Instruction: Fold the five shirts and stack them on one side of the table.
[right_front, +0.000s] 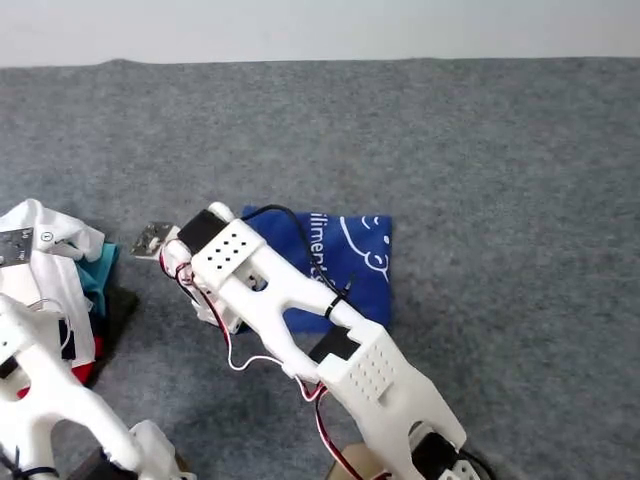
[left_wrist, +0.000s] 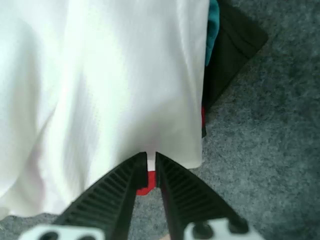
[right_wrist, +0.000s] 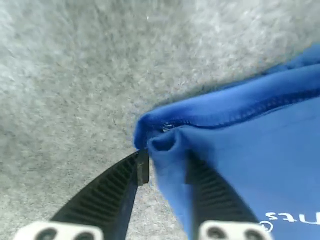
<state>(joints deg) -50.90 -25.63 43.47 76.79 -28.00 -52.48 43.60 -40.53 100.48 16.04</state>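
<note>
A folded blue shirt (right_front: 352, 262) with white print lies on the grey felt mid-table. My right gripper (right_wrist: 165, 165) is opening on a bunched corner of the blue shirt (right_wrist: 260, 150) at its left edge, where the right arm (right_front: 300, 310) ends in the high view. At the far left is a pile: a white shirt (right_front: 45, 245) on top of teal (right_front: 100, 275), black (right_front: 120, 305) and red (right_front: 85, 370) ones. My left gripper (left_wrist: 151, 165) stands over that pile, its fingers shut just above the near hem of the white shirt (left_wrist: 100, 75), red cloth (left_wrist: 145, 189) beneath.
Grey felt (right_front: 500, 180) covers the whole table, bare to the right of and behind the blue shirt. The left arm (right_front: 40, 390) rises from the front left corner beside the pile.
</note>
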